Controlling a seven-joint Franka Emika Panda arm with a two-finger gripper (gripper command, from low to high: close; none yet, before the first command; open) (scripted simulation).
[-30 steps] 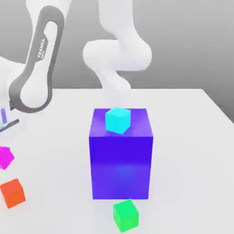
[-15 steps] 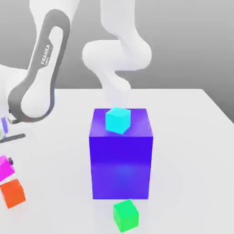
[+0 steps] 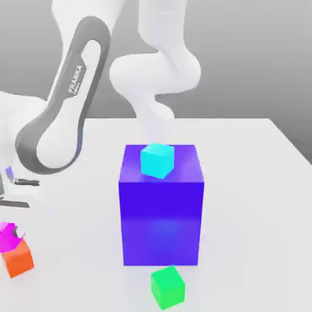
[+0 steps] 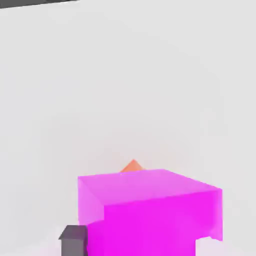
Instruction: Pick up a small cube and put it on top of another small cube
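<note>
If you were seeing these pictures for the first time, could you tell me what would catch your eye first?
The big blue block at the middle of the white table dominates, with a cyan cube sitting on its top. At the exterior view's left edge, the magenta cube sits just above the orange cube, and it looms large in the hand view. A green cube lies in front of the block.

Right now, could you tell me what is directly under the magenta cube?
The orange cube sits just under the magenta cube, which hides most of its top; whether they touch can't be told.
</note>
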